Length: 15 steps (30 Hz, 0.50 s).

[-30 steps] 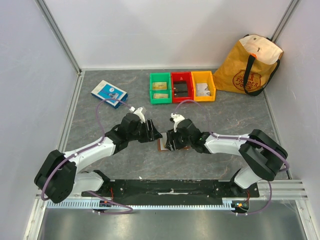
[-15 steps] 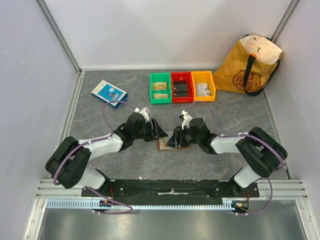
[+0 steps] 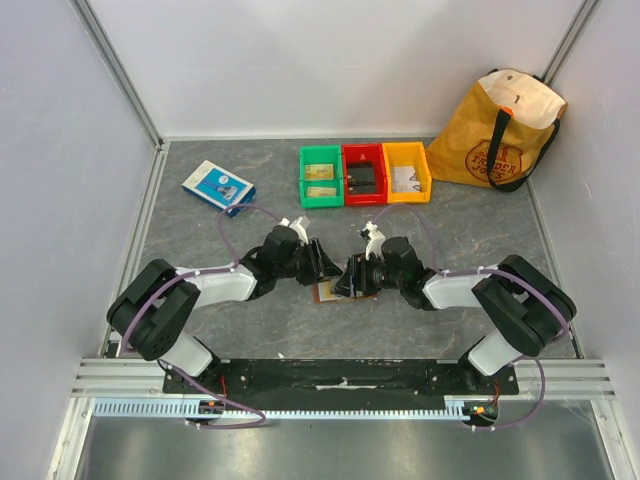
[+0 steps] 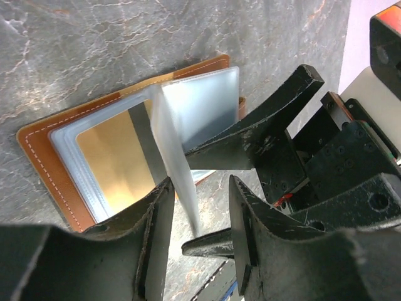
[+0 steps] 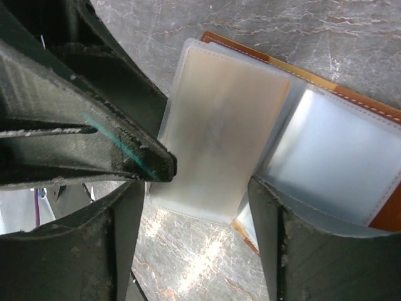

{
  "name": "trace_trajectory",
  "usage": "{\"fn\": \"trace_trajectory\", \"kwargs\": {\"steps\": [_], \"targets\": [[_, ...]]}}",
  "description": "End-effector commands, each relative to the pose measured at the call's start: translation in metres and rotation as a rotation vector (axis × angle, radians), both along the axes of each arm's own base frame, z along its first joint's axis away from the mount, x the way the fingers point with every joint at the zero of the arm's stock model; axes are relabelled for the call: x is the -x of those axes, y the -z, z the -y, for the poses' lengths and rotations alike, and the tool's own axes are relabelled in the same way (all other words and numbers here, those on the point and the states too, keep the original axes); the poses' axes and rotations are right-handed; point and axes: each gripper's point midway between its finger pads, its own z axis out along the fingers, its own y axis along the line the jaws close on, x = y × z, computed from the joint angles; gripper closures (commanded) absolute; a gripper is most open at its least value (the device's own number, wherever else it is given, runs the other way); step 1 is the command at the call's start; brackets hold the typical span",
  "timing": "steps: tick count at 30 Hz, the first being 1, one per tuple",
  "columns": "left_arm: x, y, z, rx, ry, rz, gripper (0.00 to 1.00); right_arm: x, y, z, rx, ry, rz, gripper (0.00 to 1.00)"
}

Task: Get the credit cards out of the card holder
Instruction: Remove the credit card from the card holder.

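The card holder (image 3: 330,292) lies open on the table between my two grippers, brown leather (image 4: 44,150) with clear plastic sleeves. A tan-gold credit card (image 4: 116,157) with a dark band sits in a flat sleeve. One sleeve page (image 4: 182,144) stands upright in the gap between the jaws of my left gripper (image 4: 199,188), which is partly shut; I see no contact. My right gripper (image 5: 195,194) is open over the holder (image 5: 369,100), its right finger over the flat sleeves, the raised sleeve (image 5: 219,132) in front of it. In the top view the left gripper (image 3: 320,262) and right gripper (image 3: 350,275) nearly meet.
A blue-and-white flat box (image 3: 218,186) lies at the back left. Green (image 3: 320,176), red (image 3: 363,174) and yellow (image 3: 406,171) bins stand in a row at the back. A yellow tote bag (image 3: 500,130) stands in the back right corner.
My left gripper has moved right, closer to the card holder. My right gripper has turned almost in place and is opening.
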Motion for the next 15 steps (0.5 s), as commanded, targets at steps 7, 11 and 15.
{"fn": "trace_trajectory", "kwargs": {"steps": [7,11,15], "targets": [[-0.009,-0.048,0.033,0.128,0.066,0.083,0.55,-0.019,-0.040,0.024,0.070,0.123,0.140,0.08],[-0.009,-0.052,0.045,0.139,0.090,0.090,0.55,-0.026,-0.050,0.045,0.121,0.217,0.203,0.08],[-0.011,-0.045,0.056,0.127,0.107,0.080,0.55,-0.028,-0.060,0.064,0.143,0.294,0.256,0.11]]}}
